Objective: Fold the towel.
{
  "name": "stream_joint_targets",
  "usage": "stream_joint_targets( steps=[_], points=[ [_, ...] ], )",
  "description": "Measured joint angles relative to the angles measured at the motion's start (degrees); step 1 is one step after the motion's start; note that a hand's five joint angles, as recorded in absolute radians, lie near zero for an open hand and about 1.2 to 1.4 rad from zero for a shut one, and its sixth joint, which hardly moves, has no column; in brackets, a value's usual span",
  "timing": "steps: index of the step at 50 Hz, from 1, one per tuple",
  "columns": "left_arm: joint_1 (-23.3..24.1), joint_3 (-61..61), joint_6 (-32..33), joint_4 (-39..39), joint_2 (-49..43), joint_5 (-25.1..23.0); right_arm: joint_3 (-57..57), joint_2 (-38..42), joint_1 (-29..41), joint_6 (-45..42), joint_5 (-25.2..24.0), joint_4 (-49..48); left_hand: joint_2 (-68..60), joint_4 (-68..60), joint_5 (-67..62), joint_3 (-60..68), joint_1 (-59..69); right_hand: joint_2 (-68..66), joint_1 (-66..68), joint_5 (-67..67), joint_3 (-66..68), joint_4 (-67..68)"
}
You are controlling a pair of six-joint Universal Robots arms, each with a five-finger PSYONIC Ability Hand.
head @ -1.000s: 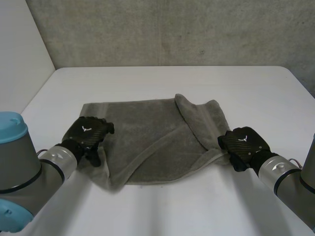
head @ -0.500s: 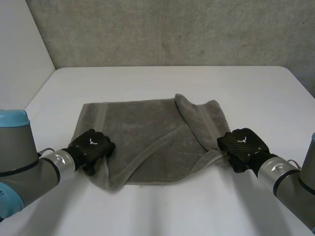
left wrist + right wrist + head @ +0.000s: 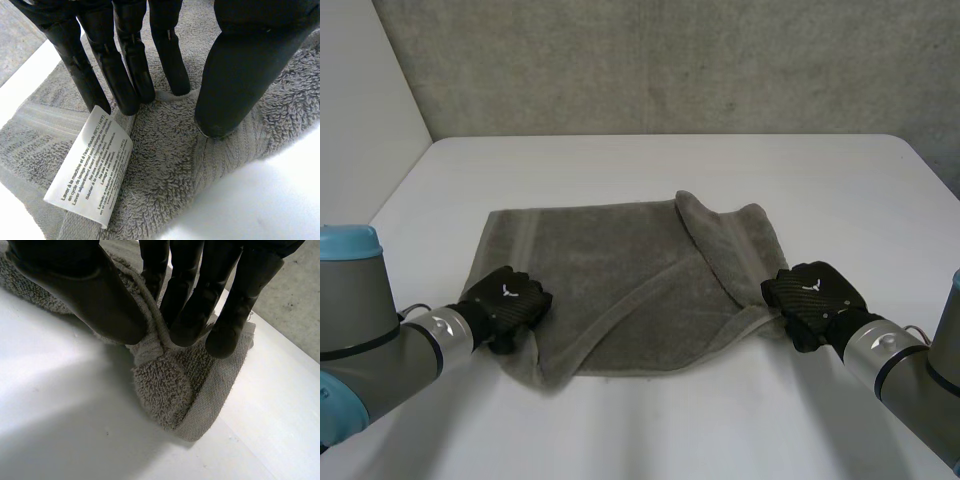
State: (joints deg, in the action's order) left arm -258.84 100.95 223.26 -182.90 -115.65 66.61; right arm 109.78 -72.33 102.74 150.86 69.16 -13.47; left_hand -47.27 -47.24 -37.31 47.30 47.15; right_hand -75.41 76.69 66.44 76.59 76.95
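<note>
A grey towel (image 3: pixel 620 270) lies on the white table (image 3: pixel 650 160), its right part folded over toward the middle. My left hand (image 3: pixel 505 300) rests on the towel's near-left corner. In the left wrist view its straight fingers (image 3: pixel 125 75) and thumb (image 3: pixel 240 75) press down on the towel (image 3: pixel 165 165) beside a white care label (image 3: pixel 92 165), with flat cloth between them. My right hand (image 3: pixel 815 295) is at the near-right corner. There, in the right wrist view, the right hand (image 3: pixel 200 290) pinches a bunched fold of towel (image 3: pixel 170 385) between thumb and fingers.
A grey concrete wall (image 3: pixel 670 60) rises behind the table's far edge, and a white wall (image 3: pixel 360 120) stands along the left. Bare table surrounds the towel, widest on the right.
My left hand has dropped onto the towel's near-left corner and slid slightly toward the front, its fingers drawing nearer the thumb. The right hand keeps its pinch in place.
</note>
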Motion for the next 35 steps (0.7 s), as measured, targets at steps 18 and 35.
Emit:
stream_joint_targets(
  steps=[18, 35],
  points=[
    [0.1, 0.0, 0.1, -0.1, -0.1, 0.5, 0.0, 0.0, 0.0, 0.0, -0.1, 0.0, 17.6, 17.5, 17.7, -17.6, -17.5, 0.0, 0.0, 0.0, 0.0, 0.0],
    [-0.1, 0.4, 0.0, -0.2, 0.9, 0.8, 0.0, 0.1, 0.0, 0.0, -0.1, 0.0, -5.0, -5.1, -4.8, 4.9, 4.8, 0.0, 0.0, 0.0, 0.0, 0.0]
  ],
)
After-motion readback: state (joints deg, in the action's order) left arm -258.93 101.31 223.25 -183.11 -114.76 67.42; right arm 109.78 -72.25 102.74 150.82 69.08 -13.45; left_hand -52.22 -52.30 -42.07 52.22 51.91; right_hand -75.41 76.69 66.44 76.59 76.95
